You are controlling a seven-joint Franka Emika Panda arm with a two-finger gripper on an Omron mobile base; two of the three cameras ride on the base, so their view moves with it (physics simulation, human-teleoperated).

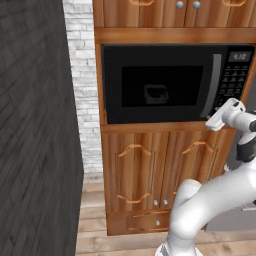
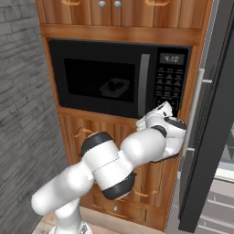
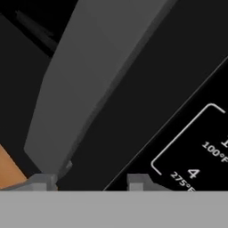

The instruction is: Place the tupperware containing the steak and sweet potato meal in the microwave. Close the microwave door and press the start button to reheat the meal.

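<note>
While my gripper (image 2: pixel 161 109) sits against the microwave (image 2: pixel 119 77) keypad, I cannot tell its jaws' state.

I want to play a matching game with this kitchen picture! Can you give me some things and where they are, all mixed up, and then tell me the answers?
Things:
1. tupperware
2. door handle
3. clock display
4. gripper

Places:
A. top of the keypad panel
B. by the handle's lower end
C. inside the microwave, behind the window
D. upright between the window and the keypad

Pairs: 1-C, 2-D, 3-A, 4-B
</note>
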